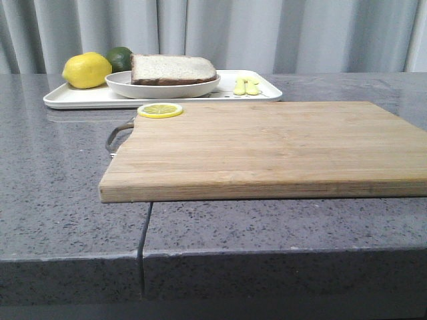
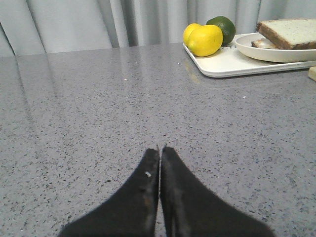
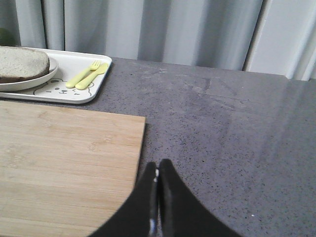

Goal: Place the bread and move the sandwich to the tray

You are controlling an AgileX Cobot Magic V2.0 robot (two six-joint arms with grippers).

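The white tray lies at the back left of the grey table. On it stands a round white plate that holds the sandwich. The thick bread slice lies on top, and a thinner slice peeks out beneath it. No egg shows. My left gripper is shut and empty over bare table, well short of the tray. My right gripper is shut and empty just off the right edge of the wooden board. Neither gripper appears in the front view.
A wooden cutting board fills the middle, set back from the table's front edge, with a lemon slice at its far left corner and a metal handle. The tray also carries a lemon, a lime and a yellow fork and spoon.
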